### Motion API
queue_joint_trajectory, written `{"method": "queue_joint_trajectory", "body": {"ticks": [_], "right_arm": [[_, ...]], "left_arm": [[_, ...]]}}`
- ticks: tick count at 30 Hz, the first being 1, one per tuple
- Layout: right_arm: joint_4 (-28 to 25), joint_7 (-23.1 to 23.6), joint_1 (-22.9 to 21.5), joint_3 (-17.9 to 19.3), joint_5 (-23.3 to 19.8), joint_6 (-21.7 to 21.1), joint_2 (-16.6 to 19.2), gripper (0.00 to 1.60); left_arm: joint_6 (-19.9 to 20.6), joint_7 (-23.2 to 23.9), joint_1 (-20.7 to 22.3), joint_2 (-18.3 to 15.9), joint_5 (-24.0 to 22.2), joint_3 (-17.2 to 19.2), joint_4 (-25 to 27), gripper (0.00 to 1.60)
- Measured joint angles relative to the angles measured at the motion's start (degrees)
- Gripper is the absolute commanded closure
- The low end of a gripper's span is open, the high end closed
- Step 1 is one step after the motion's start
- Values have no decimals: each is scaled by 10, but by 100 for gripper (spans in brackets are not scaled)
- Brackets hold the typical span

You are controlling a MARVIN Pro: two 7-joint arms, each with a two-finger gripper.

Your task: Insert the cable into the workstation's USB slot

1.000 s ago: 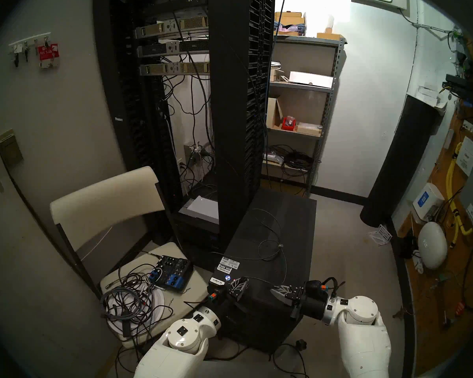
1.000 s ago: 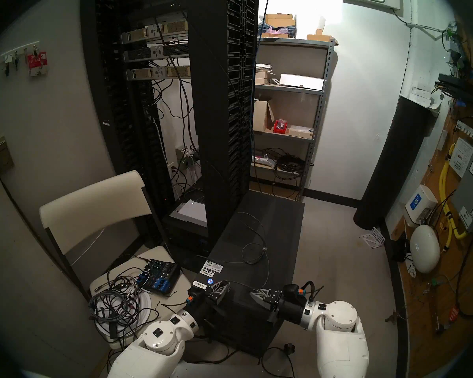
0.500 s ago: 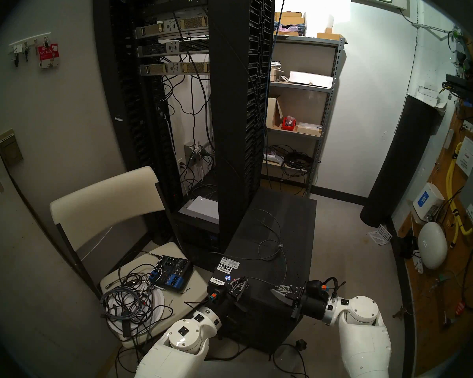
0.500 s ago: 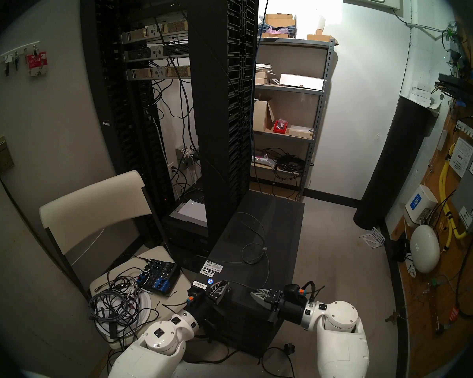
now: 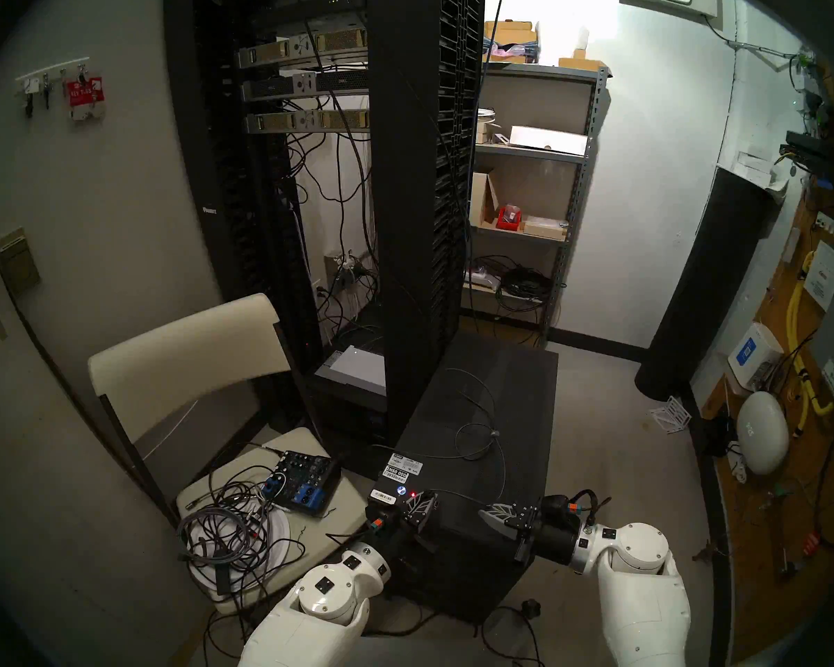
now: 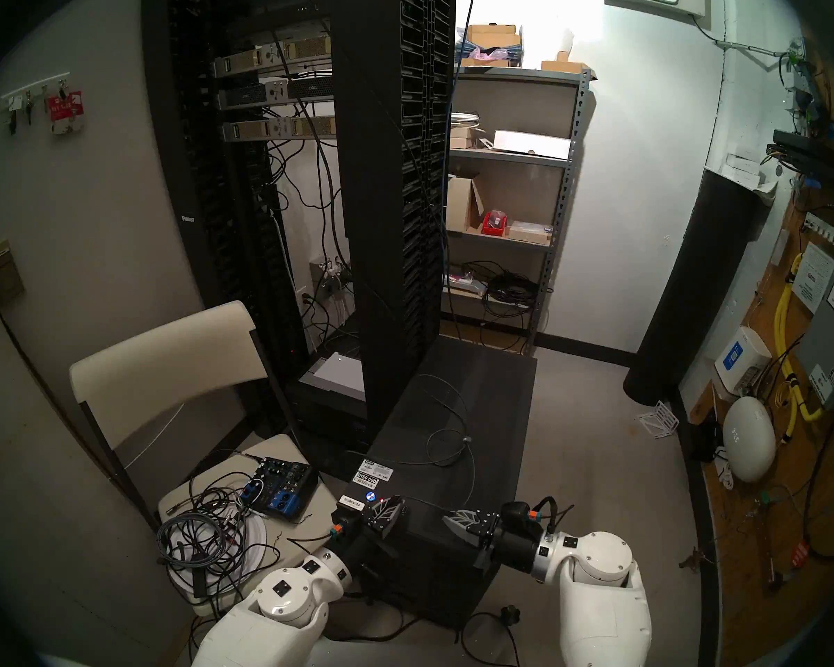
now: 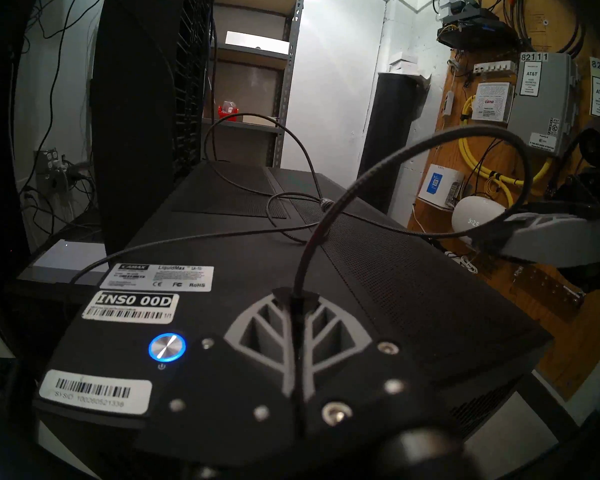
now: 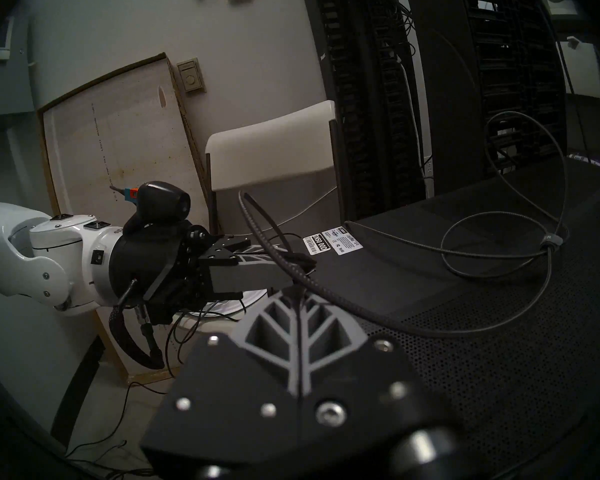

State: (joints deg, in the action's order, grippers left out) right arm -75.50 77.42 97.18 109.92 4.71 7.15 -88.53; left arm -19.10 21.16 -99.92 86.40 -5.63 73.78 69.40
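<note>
left wrist view showed the left gripper [image 7: 296, 297] clamped on the cable [image 7: 347, 191]; right gripper [image 8: 297, 290] was shut beside it; plug hidden, the workstation [image 5: 477, 440] slot unseen, insertion apparently pending.

One workstation [image 5: 492, 459], many cables [image 5: 475, 435], three white stickers [image 7: 130, 306], one chair [image 5: 184, 343], two robot arms [image 5: 636, 579].
</note>
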Motion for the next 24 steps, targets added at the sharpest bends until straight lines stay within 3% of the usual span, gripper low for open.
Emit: {"method": "queue_joint_trajectory", "body": {"ticks": [24], "right_arm": [[-1,5,0,5,4,0,-3,160]], "left_arm": [[1,-12,7,0,5,-4,-2,160]]}}
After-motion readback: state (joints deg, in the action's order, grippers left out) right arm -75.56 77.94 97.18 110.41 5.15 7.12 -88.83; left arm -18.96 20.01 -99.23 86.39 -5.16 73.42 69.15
